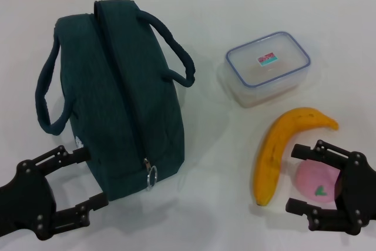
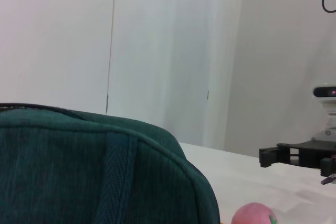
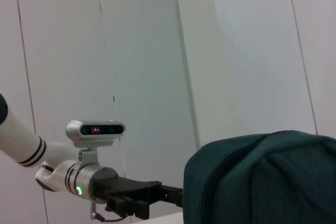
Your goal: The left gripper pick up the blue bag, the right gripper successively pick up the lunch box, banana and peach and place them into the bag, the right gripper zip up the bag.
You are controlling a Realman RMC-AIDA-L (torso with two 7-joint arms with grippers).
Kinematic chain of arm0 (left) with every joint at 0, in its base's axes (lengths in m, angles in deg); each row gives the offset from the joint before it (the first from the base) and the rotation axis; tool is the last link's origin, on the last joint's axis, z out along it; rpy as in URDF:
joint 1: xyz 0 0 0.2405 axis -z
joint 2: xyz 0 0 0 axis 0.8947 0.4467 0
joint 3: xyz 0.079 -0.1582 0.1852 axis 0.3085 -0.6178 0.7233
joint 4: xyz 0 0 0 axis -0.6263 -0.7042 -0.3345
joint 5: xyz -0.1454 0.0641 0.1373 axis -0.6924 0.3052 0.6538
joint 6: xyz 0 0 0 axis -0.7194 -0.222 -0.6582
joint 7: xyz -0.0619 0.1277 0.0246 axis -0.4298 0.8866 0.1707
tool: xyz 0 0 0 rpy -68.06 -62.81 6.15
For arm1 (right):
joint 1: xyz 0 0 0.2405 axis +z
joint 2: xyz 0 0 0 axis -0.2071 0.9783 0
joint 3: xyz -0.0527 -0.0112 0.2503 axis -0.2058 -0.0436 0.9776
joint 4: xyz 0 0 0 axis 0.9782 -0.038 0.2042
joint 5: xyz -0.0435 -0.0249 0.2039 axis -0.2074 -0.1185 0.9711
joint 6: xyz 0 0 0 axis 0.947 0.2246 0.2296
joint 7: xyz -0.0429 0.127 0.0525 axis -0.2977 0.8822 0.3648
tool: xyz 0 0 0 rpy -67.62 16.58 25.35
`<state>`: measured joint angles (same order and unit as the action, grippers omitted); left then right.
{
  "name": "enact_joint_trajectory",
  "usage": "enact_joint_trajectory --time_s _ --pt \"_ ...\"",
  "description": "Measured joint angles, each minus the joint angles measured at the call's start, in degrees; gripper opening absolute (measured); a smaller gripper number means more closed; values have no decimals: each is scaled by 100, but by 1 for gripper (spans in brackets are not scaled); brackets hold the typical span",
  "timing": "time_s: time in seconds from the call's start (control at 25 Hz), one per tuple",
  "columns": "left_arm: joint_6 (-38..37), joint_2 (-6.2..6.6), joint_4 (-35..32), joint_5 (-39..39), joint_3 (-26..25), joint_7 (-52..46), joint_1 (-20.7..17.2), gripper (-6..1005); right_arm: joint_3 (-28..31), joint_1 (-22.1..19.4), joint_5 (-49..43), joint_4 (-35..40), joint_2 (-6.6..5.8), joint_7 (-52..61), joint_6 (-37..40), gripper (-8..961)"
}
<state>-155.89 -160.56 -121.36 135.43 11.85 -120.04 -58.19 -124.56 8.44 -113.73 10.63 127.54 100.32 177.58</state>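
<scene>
Bag zipped shut, both claws spread, nothing held yet.

Your left gripper [image 1: 79, 185] sits released at the blue bag [image 1: 120, 104] near end, bag at 10 o'clock on the table [image 1: 235, 10]. It's soft fabric, looks likely to sag; take a padded handle [image 1: 170, 42]. Right gripper [image 1: 302, 180] is released above the peach [image 1: 317, 183], at 4 o'clock, beside the banana [image 1: 276, 151]; lunch box [image 1: 267, 66] at 2 o'clock looks stiff and slick. Only the head view shows the zip pull [image 1: 151, 176]; the wrist views show just the bag's side.
</scene>
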Motion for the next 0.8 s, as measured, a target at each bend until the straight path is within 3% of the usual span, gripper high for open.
enact_joint_trajectory --time_s 0.44,0.6,0.8 --pt "-138 -9 -13 -19 -4 -131 0 830 0 -5 20 0 0 0 12 865" --pt "-303 38 -57 -180 -97 -636 5 829 0 -6 21 -6 0 4 14 864" --pt "-278 143 -158 -267 -1149 -2417 222 829 0 -3 21 -9 0 8 17 861"
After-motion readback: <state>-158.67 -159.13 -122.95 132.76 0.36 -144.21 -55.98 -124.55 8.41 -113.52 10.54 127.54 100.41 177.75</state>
